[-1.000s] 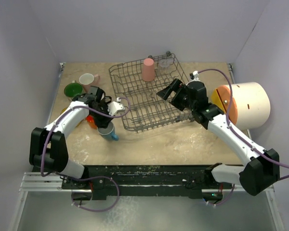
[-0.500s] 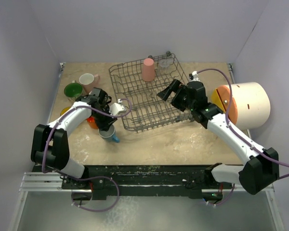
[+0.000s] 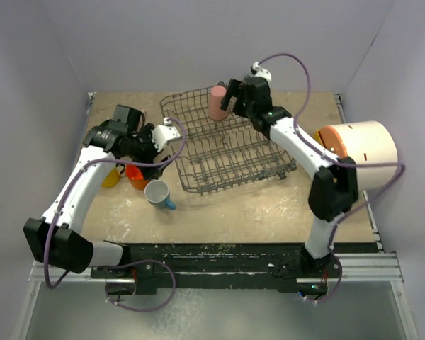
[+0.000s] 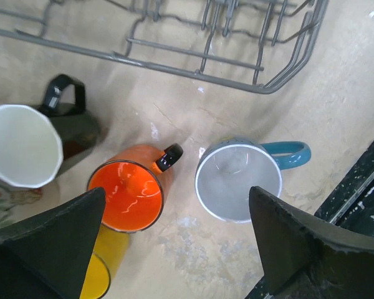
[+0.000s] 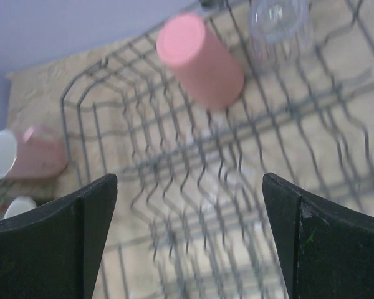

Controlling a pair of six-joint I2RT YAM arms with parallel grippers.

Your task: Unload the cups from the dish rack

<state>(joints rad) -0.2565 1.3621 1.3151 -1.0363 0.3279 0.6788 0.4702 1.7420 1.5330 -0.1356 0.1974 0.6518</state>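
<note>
The left claw hangs spread and empty over the sandy bench. A blue ceramic mug and a glossy orange mug stand upright directly below it. The right claw, also spread and empty, faces a tall pink tumbler and a clear glass just ahead in the dark grey wire dish rack.

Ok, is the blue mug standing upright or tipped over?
Upright. The left wrist view looks straight down into the blue mug: round open mouth up, handle out sideways, standing on the table.
</note>
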